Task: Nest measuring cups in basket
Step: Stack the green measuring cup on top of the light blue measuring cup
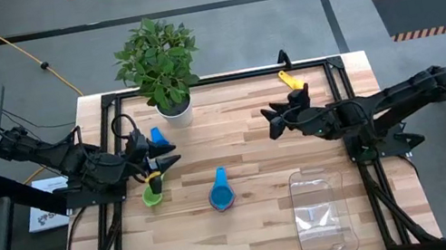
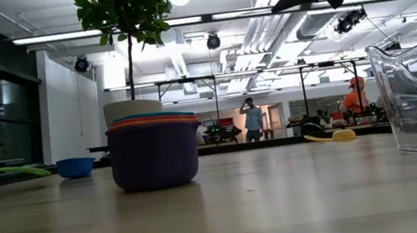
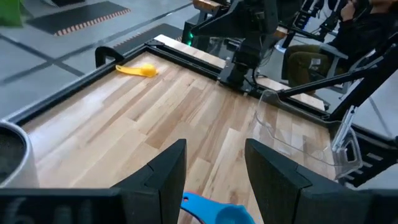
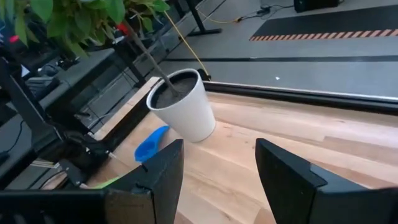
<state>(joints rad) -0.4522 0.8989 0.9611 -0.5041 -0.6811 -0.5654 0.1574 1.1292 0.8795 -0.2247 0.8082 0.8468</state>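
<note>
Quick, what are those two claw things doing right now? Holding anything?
Left pincer: open, holding nothing, above the wooden table near a blue cup.
Right pincer: open, holding nothing, facing the white plant pot.

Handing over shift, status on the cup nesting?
Left hand open, empty, above the green cup. Right hand open, empty, near the yellow cup. Nested stack on table, basket empty. Nothing blocking.

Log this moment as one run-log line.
left gripper: open, empty, by green cup | right gripper: open, empty, near yellow cup | nested stack: on table | basket: empty
</note>
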